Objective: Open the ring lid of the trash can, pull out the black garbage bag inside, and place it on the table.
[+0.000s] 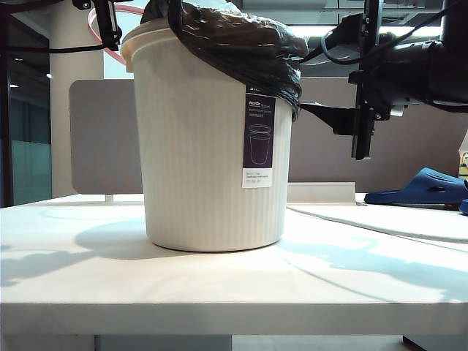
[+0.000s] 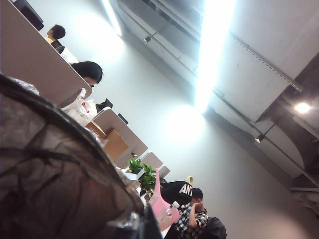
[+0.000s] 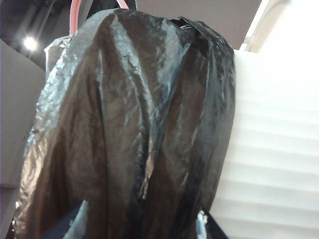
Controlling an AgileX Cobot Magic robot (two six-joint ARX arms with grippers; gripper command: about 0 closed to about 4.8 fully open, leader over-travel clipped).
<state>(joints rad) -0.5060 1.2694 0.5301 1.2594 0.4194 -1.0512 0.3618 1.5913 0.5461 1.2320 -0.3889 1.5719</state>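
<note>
Cream ribbed trash can on table, black garbage bag bulging over rim beside spread right gripper poised to grab; left gripper at the can's rim by the bag.

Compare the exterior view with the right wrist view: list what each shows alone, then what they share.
Exterior only: the table, the can's label, a blue slipper, the right gripper open beside the can, and the left gripper at the can's left rim.
Right wrist only: the bag's wrinkles up close, filling the frame.
Both: the black bag draped over the ribbed trash can, and a pink loop in the background.
</note>
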